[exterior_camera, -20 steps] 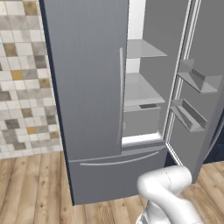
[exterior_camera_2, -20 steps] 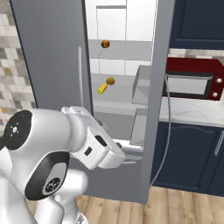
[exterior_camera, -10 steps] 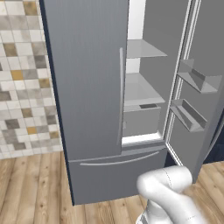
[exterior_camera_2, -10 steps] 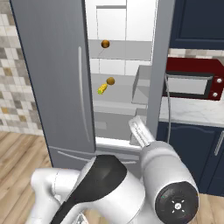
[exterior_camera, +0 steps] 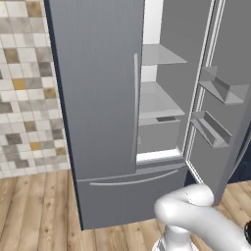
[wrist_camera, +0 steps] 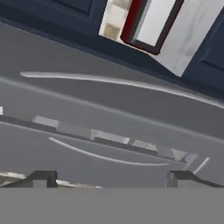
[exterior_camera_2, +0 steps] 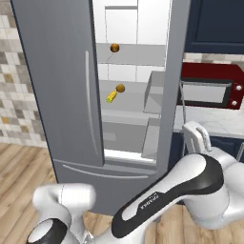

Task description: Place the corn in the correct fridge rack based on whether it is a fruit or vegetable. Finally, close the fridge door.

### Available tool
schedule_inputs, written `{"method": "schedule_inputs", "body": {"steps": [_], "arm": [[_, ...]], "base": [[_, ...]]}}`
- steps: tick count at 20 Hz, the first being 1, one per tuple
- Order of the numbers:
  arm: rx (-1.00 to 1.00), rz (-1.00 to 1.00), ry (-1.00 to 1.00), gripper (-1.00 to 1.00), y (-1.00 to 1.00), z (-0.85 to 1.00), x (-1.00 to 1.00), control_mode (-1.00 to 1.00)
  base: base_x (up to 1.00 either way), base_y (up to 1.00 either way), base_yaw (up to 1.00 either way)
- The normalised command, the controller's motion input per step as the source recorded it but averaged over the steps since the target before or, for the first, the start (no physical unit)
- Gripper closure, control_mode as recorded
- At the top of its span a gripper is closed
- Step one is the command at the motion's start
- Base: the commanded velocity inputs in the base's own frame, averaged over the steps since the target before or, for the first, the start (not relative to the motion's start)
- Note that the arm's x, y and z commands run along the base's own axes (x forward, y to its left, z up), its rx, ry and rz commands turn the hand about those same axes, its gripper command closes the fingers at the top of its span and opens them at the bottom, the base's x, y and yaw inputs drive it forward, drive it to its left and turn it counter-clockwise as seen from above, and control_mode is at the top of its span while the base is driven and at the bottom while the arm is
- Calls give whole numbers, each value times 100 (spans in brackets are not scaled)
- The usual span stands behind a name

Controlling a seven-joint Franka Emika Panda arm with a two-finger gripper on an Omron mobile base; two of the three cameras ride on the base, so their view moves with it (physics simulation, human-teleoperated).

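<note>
Corn (exterior_camera_2: 111, 97) lies on fridge rack (exterior_camera_2: 128, 106) beside brown ball (exterior_camera_2: 120, 88). My arm has swung right; fingers (wrist_camera: 43, 177) released, empty, facing open fridge door (exterior_camera_2: 172, 76). Closing door remains.

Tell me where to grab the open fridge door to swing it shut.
Judging by its pose, take the fridge door by its free vertical edge, coming from its outer face on the microwave side. The open gripper should straddle it; bins line the inner face.
</note>
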Motion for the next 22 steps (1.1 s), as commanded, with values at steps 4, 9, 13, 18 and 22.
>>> {"method": "schedule_inputs", "body": {"steps": [4, 9, 13, 18, 22], "arm": [[15, 14, 0, -100, -31, -46, 100, -100], [9, 20, 0, -100, -45, -60, 98, -100], [6, 21, 0, -100, -23, -43, 97, -100], [6, 23, 0, -100, -2, -31, 91, -100], [1, 18, 1, -100, 9, -23, 57, -100]], "base": [[0, 0, 0], [0, 0, 0], [0, 0, 0], [0, 0, 0], [0, 0, 0]]}}
